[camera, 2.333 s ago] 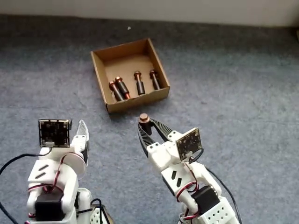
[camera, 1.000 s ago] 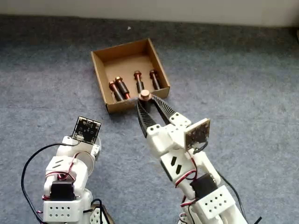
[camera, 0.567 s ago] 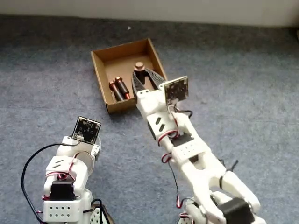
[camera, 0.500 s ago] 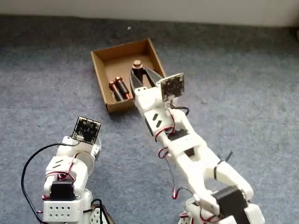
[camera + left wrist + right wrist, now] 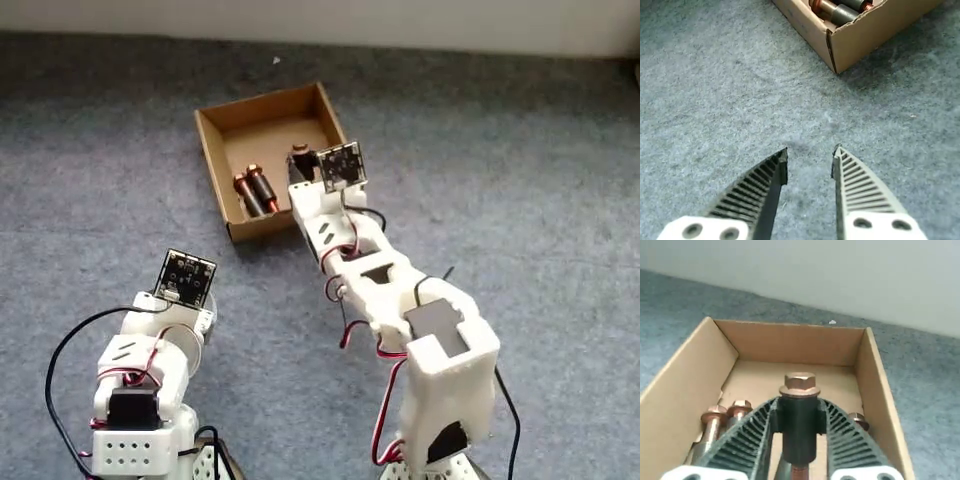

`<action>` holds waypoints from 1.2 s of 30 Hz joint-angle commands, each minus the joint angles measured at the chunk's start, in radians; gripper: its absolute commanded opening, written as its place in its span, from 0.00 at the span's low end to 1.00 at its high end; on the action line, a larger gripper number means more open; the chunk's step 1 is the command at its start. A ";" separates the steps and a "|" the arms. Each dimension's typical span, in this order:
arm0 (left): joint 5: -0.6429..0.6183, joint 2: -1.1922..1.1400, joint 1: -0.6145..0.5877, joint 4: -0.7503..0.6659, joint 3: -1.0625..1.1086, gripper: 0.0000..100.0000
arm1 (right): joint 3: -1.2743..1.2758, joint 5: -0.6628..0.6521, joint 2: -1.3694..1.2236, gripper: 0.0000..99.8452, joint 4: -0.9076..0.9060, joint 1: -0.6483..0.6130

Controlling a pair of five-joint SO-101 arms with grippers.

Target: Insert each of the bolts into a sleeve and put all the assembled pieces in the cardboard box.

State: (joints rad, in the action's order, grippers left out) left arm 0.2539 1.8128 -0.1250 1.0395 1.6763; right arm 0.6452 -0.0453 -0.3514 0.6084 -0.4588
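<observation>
The assembled piece [image 5: 799, 429], a copper-headed bolt in a dark sleeve, stood upright in the right gripper [image 5: 799, 410], whose fingers were closed on the sleeve. It hung over the inside of the cardboard box [image 5: 210, 165], near the box's right wall. Two finished pieces [image 5: 253, 190] lay side by side by the box's front-left corner, and another [image 5: 857, 420] lay by the right wall. The box sat toward the far edge of the grey carpet [image 5: 520, 200]. The left gripper [image 5: 810, 162] hung over bare carpet near a front box corner, its jaws moderately spread and holding nothing.
</observation>
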 commanded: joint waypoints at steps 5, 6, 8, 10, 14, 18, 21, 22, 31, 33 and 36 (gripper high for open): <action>0.008 0.005 0.010 -0.020 0.016 0.17 | -0.045 -0.012 0.030 0.16 -0.122 0.030; 0.008 0.005 0.010 -0.020 0.016 0.17 | -0.045 -0.012 0.031 0.15 -0.131 0.030; 0.008 0.005 0.010 -0.020 0.016 0.17 | -0.045 -0.014 0.033 0.12 -0.134 0.028; 0.008 0.005 0.010 -0.020 0.016 0.17 | -0.044 -0.015 0.033 0.06 -0.134 0.030; 0.008 0.005 0.010 -0.020 0.016 0.17 | -0.013 -0.015 0.036 0.01 -0.137 0.038; 0.008 0.005 0.010 -0.020 0.016 0.17 | 0.088 -0.017 0.134 0.00 -0.139 0.039; 0.008 0.005 0.010 -0.020 0.016 0.17 | 0.170 -0.011 0.268 0.00 -0.239 0.038; 0.008 0.005 0.010 -0.020 0.016 0.17 | 0.188 -0.009 0.312 0.00 -0.300 0.038; 0.008 0.004 0.010 -0.020 0.016 0.17 | 0.110 0.095 0.426 0.00 -0.779 0.024; 0.008 0.004 0.010 -0.020 0.016 0.17 | 0.045 0.087 0.430 0.01 -0.866 0.048; 0.008 0.004 0.010 -0.020 0.016 0.17 | -0.113 0.098 0.421 0.08 -1.084 0.085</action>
State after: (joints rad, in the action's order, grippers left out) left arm 0.2539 1.8128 -0.1250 1.0395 1.6763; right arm 0.6897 0.0422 0.0445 -0.2877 -0.4112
